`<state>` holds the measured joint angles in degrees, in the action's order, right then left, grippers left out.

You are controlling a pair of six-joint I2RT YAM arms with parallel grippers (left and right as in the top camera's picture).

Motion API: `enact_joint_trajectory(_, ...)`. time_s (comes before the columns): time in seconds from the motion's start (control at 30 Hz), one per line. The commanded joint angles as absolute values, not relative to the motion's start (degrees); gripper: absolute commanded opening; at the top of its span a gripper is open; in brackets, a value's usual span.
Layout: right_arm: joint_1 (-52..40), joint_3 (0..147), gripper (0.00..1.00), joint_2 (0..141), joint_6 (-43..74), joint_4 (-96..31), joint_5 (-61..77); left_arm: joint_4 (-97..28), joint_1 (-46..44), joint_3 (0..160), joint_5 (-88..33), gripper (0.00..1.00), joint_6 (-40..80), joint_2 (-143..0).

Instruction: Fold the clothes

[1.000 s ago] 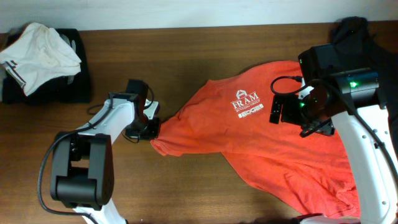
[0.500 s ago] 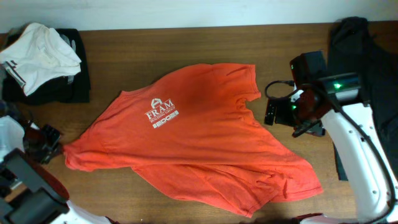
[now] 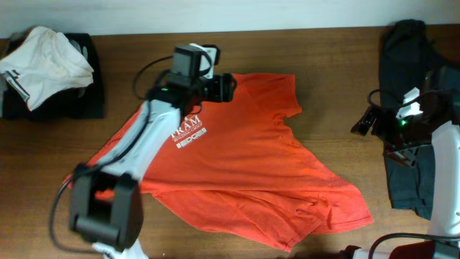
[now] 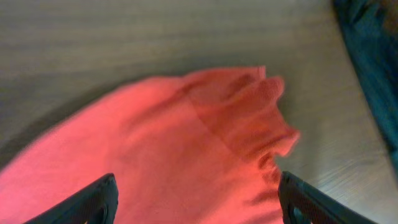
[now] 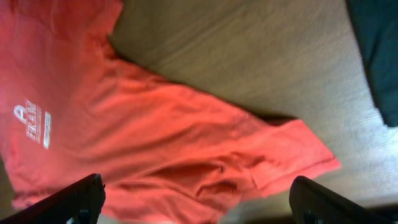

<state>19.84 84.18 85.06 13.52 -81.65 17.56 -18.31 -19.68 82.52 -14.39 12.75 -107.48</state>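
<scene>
Red-orange T-shirt (image 3: pixel 244 158) spread flat over the middle of the desk (image 3: pixel 323 57), both sets of jaws released.

From overhead we see the left arm (image 3: pixel 154 122) reach across the shirt, its left jaws wide apart and empty over the collar edge at 12 o'clock; whether they touch the cloth we cannot tell. The white lettering (image 3: pixel 188 133) lies just beside that arm. The right arm (image 3: pixel 445 165) stands at 3 o'clock, its right jaws also spread and empty, well apart from the shirt. The desk is brown wood. At 10 o'clock a white garment (image 3: pixel 43 57) rests on a dark pile (image 3: pixel 86 101); dark clothes (image 3: pixel 413 43) lie at 2 o'clock. A pale wall (image 3: pixel 215 14) runs along the far edge.
</scene>
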Motion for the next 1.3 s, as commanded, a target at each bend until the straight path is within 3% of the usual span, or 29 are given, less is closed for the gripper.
enact_joint_trajectory(0.0,19.90,84.27,0.99,84.75,9.76,-82.43,19.27,-13.32,-19.33,83.33,-6.76,0.82,4.97,-115.22)
enact_joint_trajectory(0.17,19.90,84.27,0.99,84.75,8.78,-83.20,18.41,-9.87,-19.22,83.31,6.37,0.80,-8.21,-119.17)
enact_joint_trajectory(0.47,19.90,84.20,0.99,84.75,8.80,-84.20,18.41,-7.05,-14.79,83.31,3.84,0.79,-10.87,-126.48)
enact_joint_trajectory(0.6,19.90,84.20,0.99,84.75,8.82,-84.20,18.44,-7.27,-14.79,83.31,2.57,0.72,-11.70,-127.74)
enact_joint_trajectory(0.63,19.90,84.20,0.99,84.75,8.82,-84.20,18.44,-7.31,-14.79,83.31,2.59,0.66,-11.73,-128.46)
enact_joint_trajectory(0.77,19.90,84.20,0.99,84.75,8.82,-84.14,18.44,-6.39,-14.66,83.31,3.07,0.19,-11.68,-130.23)
enact_joint_trajectory(0.83,19.90,84.20,0.99,84.75,8.82,-84.03,18.44,-4.27,-14.15,83.55,7.55,0.01,-10.07,-130.23)
enact_joint_trajectory(0.97,19.90,84.20,0.99,84.75,8.84,-84.01,18.44,3.60,-7.92,84.05,25.50,0.01,-5.85,-130.23)
enact_joint_trajectory(1.2,15.99,76.64,0.99,84.75,10.02,-74.85,18.44,1.52,5.69,91.61,26.85,0.01,-5.82,-130.23)
enact_joint_trajectory(1.23,13.87,73.21,0.99,84.75,11.25,-70.24,18.44,-0.56,7.14,93.86,26.85,0.07,-5.15,-130.23)
enact_joint_trajectory(1.27,10.70,69.30,0.99,84.82,13.21,-63.55,18.44,-4.10,7.90,96.79,26.81,0.40,-4.60,-130.23)
